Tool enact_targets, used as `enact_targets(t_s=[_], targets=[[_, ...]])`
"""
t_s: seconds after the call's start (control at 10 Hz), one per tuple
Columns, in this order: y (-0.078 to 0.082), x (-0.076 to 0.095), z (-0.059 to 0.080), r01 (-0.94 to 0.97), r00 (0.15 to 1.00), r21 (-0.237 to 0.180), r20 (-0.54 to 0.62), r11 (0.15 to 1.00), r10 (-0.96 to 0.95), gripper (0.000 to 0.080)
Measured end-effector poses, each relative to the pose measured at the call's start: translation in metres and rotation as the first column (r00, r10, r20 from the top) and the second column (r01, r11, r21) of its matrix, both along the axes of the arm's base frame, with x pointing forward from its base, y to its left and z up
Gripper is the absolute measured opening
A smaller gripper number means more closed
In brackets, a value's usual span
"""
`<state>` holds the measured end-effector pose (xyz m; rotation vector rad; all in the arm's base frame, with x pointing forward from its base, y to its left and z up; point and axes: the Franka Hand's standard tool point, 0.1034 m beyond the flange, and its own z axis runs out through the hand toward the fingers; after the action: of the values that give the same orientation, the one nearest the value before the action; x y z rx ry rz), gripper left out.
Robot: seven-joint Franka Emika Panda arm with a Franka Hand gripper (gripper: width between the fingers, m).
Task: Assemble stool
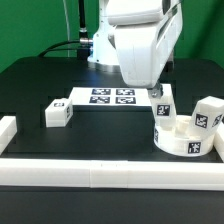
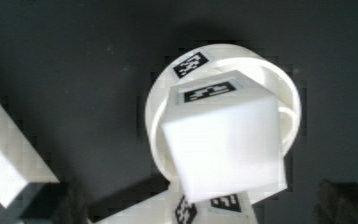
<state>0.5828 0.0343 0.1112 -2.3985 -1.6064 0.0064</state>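
Directly above seat [image 1: 180,138]: open end effector [image 1: 160,92].

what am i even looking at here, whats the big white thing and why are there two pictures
The big white thing is a robot arm that is putting together a small plastic stool. One picture is taken from a camera standing off the arm; the other comes from a camera on the arm's wrist, looking down past its gripper.

On the black table sits the round seat, with a blocky leg standing in it; the wrist view shows that same leg close up. Another leg stands at the seat's far side on the exterior view's right, and a loose one lies on the left. The flat sheet with black squares is the marker board; white rails border the table.

The gripper is open and holds nothing.
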Motion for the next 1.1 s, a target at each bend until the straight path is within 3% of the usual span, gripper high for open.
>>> enact_targets(t_s=[0.5,1.0,1.1], targets=[[-0.002,-0.001,-0.015,0.002,0.999,-0.011,0.050,1.000,-0.001,0.0649],[0.002,-0.004,-0.021,0.005,0.999,-0.010,0.037,1.000,-0.005,0.0649],[0.002,-0.005,-0.022,0.005,0.999,-0.009,0.034,1.000,-0.005,0.0524]])
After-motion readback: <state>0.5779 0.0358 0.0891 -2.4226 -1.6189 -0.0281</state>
